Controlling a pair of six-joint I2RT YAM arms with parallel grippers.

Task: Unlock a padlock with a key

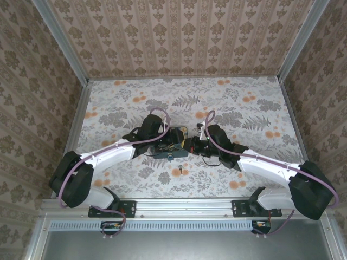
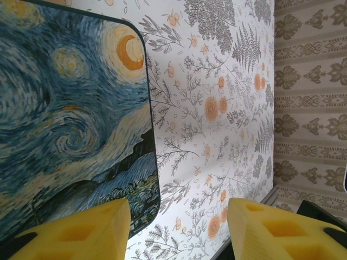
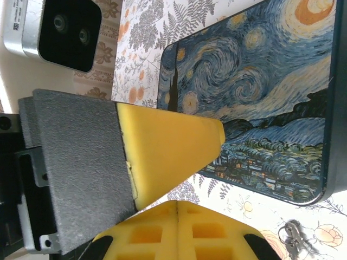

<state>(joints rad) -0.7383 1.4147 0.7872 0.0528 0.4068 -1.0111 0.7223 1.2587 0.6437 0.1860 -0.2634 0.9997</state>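
Yellow fingers of the right gripper [image 3: 198, 170] press together over the painted box [image 3: 260, 97], the left gripper [image 2: 178, 216] stands parted at its corner, and the key [image 3: 293, 237] lies unheld on the counter [image 3: 238, 208] at lower right, so pickup seems pending and calls for a fine pinch.

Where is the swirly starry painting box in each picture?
Top external: the Starry Night box sits near the middle of the picture.
Left wrist: it takes up the left side.
Right wrist: it is at the upper right.
Shared landmark: the flowery table cover lies under the box in all three views.
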